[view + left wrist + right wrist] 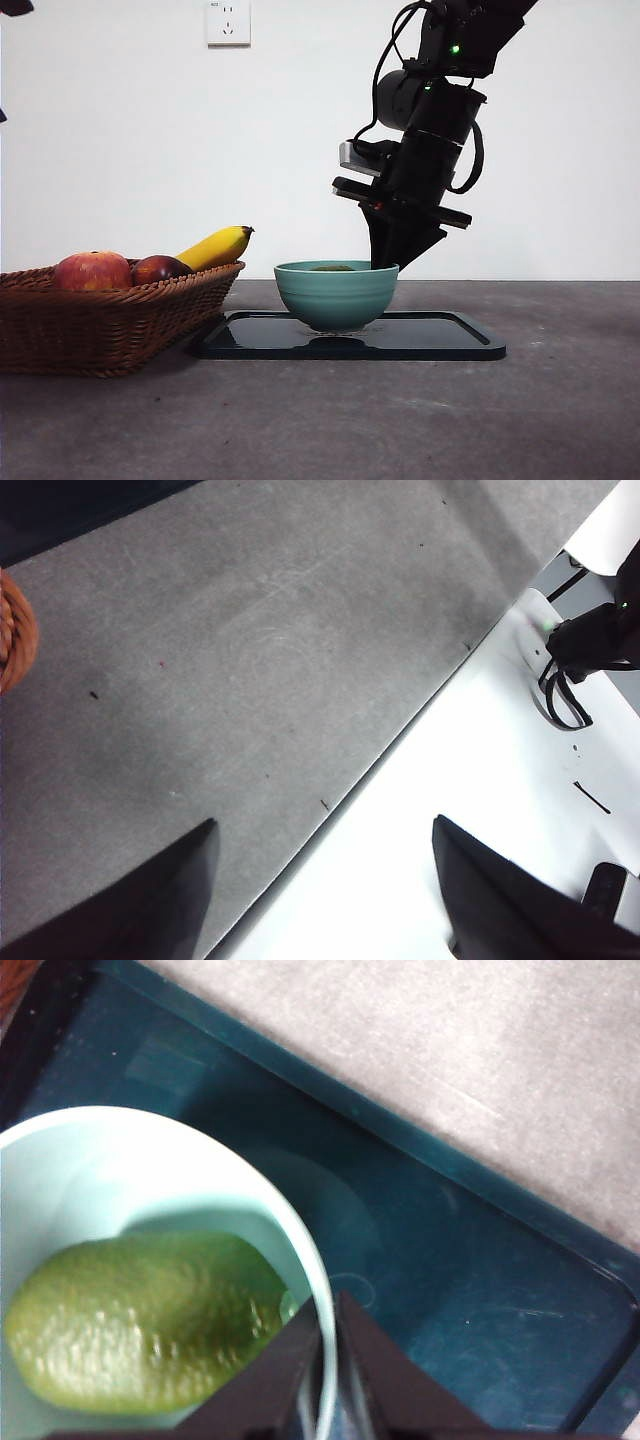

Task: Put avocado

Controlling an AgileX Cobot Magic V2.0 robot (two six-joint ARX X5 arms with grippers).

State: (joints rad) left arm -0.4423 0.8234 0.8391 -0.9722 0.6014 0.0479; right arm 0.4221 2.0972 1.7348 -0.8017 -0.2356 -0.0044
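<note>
avocado (140, 1320): lies in the teal bowl (336, 290), free of my fingers
handling: probably light, firm, pebbly skin; I'd pinch across its middle
right gripper (328, 1360): at bowl rim, jaws nearly together, holding the rim
left gripper (320, 900): jaws apart, waiting over bare table
bowl: on dark tray (440, 340)

There were one avocado (140, 1320), one bowl (336, 293), one tray (440, 340), one basket (100, 325), one banana (215, 247), one apple (92, 271) and one dark red fruit (158, 268).
</note>
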